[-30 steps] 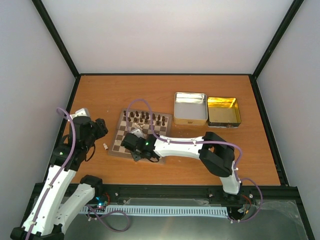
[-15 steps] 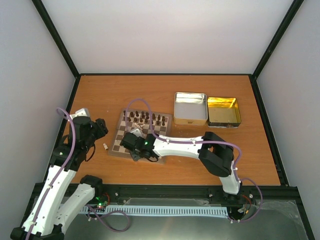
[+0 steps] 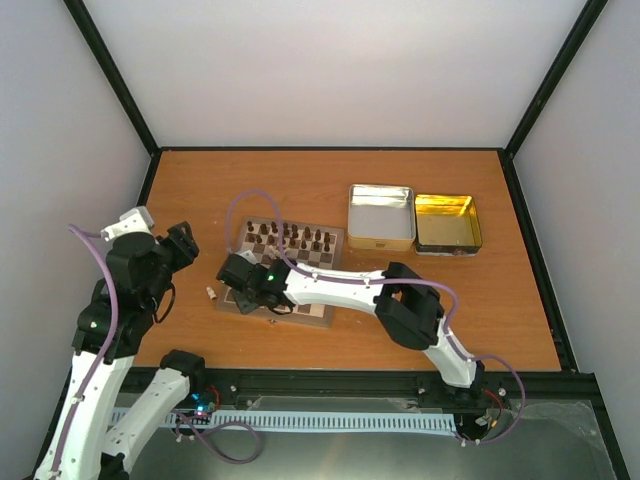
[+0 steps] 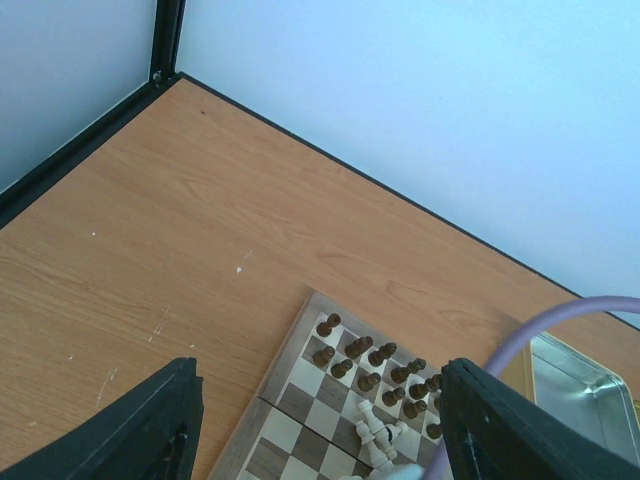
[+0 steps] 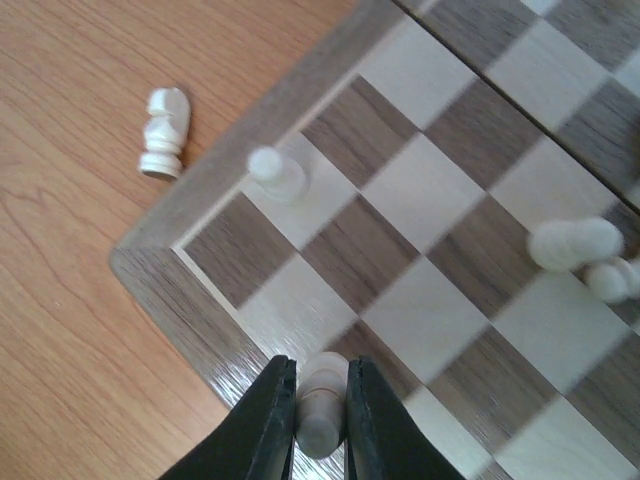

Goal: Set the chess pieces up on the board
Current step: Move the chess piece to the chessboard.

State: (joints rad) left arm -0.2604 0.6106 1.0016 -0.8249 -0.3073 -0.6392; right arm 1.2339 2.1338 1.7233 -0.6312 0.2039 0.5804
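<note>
Cream chess piece (image 5: 321, 400) pinched between right fingers (image 5: 268, 425) at the board (image 5: 160, 285) edge.

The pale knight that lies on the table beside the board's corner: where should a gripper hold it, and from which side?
Probably across its narrow waist, just above the base, coming straight down from above. The pale knight lies on its side on the table, apart from the board, so both flanks are free for the jaws.
</note>
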